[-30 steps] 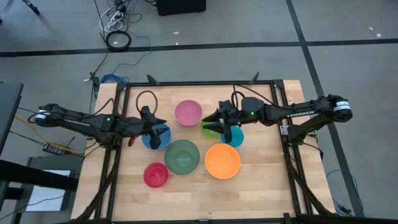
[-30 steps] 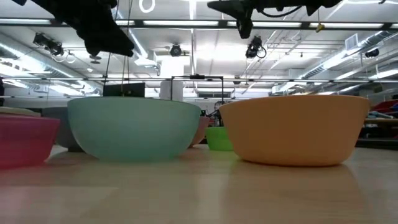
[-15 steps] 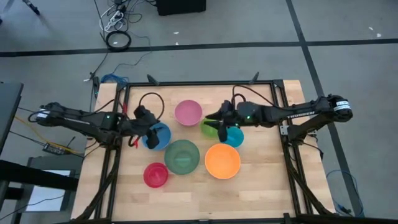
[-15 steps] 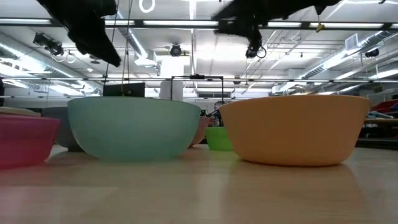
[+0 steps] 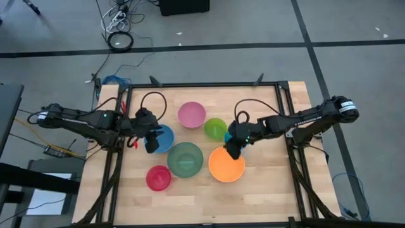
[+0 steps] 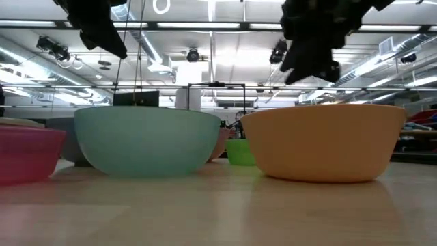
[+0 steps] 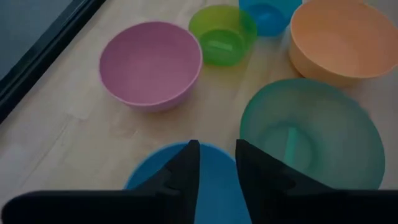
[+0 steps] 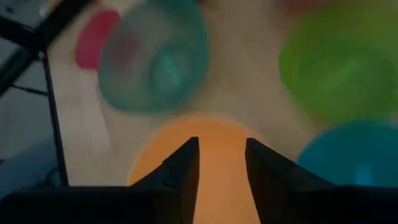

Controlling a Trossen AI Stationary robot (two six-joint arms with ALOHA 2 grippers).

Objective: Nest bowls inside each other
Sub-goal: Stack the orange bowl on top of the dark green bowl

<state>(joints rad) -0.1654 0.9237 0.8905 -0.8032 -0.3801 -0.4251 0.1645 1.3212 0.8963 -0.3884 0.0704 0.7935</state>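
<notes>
Reaching stage: left hand point(image 5: 150, 143) hangs over the blue bowl point(image 5: 161, 139), right hand point(image 5: 233, 151) over the orange bowl point(image 5: 226, 164); both parted, empty. Next, each must pinch a rim.

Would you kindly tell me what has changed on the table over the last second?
The right gripper moved from above the lime green bowl and teal bowl toward the table's front, to the orange bowl's rim. The left gripper drew back slightly leftward over the blue bowl. Neither holds anything. All seven bowls, including the pink, dark green and red, stayed put.
</notes>
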